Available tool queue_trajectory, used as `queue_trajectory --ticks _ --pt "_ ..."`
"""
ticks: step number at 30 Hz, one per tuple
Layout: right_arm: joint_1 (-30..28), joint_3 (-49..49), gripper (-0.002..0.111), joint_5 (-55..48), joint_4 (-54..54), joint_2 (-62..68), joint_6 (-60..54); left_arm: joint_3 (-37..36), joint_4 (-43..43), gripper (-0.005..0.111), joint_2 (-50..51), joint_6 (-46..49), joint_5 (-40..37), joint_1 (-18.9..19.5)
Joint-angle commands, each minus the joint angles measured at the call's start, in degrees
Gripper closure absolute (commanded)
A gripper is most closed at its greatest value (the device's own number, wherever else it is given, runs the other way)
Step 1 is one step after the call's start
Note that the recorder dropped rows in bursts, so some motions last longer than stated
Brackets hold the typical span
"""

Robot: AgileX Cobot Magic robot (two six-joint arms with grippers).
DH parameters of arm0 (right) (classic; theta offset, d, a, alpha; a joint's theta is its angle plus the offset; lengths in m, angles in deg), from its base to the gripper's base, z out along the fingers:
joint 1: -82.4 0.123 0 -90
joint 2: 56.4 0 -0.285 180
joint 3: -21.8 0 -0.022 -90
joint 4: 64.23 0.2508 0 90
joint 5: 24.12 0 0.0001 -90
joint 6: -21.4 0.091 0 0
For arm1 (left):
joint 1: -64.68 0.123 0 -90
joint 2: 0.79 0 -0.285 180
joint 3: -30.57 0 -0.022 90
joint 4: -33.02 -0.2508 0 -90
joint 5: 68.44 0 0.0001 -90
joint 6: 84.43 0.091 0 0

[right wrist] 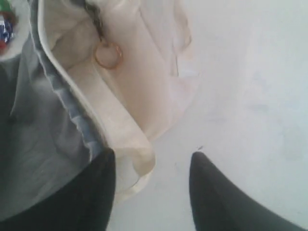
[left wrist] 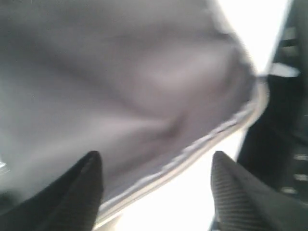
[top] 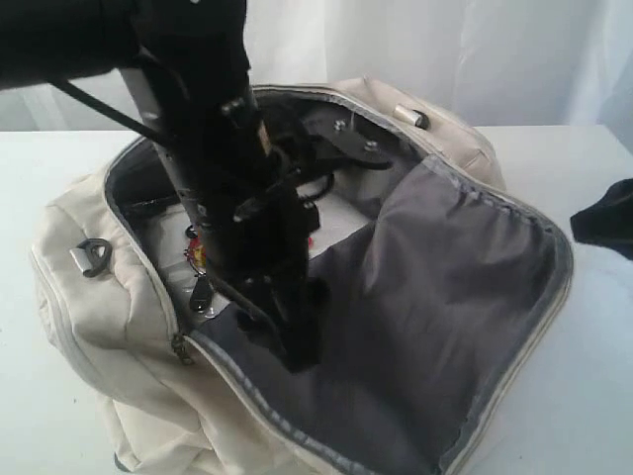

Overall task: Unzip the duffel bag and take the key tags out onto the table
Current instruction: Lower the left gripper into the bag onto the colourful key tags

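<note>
Duffel bag (top: 109, 297) is unzipped, top flap laid open toward its right side, grey lining (top: 415, 287) facing up. Key tags (top: 198, 253) are inside the bag, low down by its left wall and just beside the left arm. Only bits of red, yellow, green and blue show.

Left gripper (left wrist: 156, 163) is up above the bag's laid-open flap, jaws apart, nothing between them. Right gripper (right wrist: 151, 163) is outside the bag at its cream rim, over the table (right wrist: 250, 96), jaws apart too, empty.

Handling guess: tags are light, hard plastic on metal rings, so they'll dangle and slip. Better to pinch the rings or the thick of the bunch than a single tag's edge. Bag fabric is soft and may sag over the opening, and the lining could snag a finger.
</note>
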Motion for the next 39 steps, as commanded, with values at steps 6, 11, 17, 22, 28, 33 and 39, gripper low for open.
queue_trajectory --ticks 6,11,17,22,28,33,39 --pt "0.03 -0.79 0.108 3.33 -3.28 -12.87 3.09 0.92 -32.41 0.077 -3.32 -17.09 6.95 -0.01" --pt "0.03 -2.93 0.108 3.31 -1.49 -14.77 3.09 0.92 -33.62 0.055 0.65 -19.99 11.78 3.85" --pt "0.03 -2.93 0.108 3.10 0.27 -14.80 3.09 0.92 -28.17 0.021 6.65 -19.56 15.00 6.29" --pt "0.03 -2.93 0.108 2.62 1.27 -14.80 3.09 0.92 -30.07 0.019 11.63 -23.69 20.61 6.29" --pt "0.03 -2.93 0.108 1.77 1.92 -14.80 3.09 0.92 -32.13 0.019 14.84 -25.76 26.59 6.29" --pt "0.03 -2.93 0.108 1.64 2.66 -14.80 3.09 0.92 -38.18 0.025 16.17 -36.82 26.23 6.29" --pt "0.03 -2.93 0.108 1.64 2.76 -14.80 3.09 0.92 -32.79 0.040 16.93 -45.38 23.98 7.64"
